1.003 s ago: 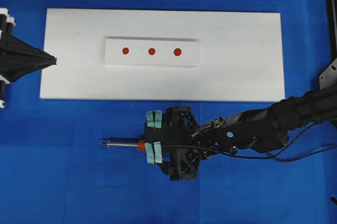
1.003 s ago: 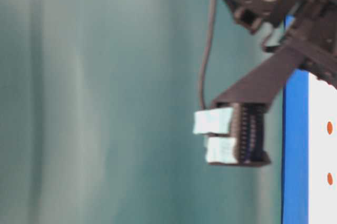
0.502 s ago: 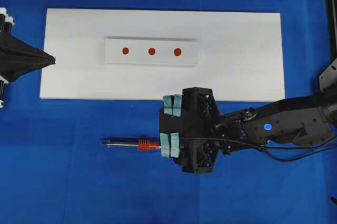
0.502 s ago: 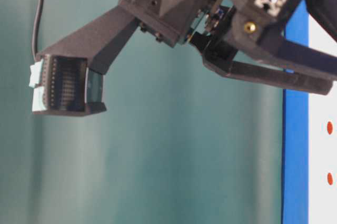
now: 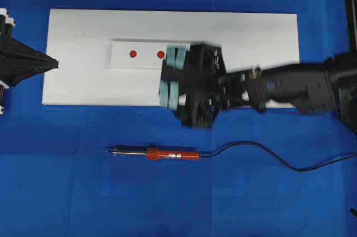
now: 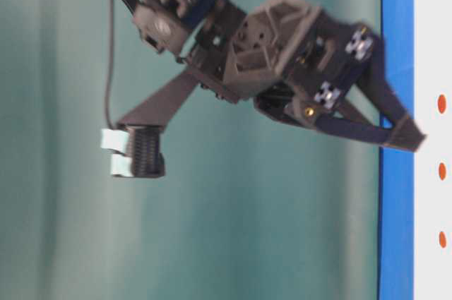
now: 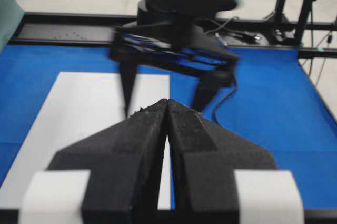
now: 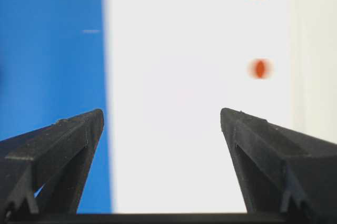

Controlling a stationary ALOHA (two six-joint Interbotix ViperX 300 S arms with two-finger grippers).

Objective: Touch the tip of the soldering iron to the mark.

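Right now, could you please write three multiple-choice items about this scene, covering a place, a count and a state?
1. Where does the red-handled soldering iron lie?
A on the white board
B on the blue cloth
C in the right tool

2. How many red marks does the overhead view show uncovered?
A two
B four
C none

3. How are the right tool's jaws?
A shut
B wide apart and empty
C clamped on the cord

B: it rests below the white board, untouched.
A: the tool hides anything further.
B: the wrist view shows only the board between them.
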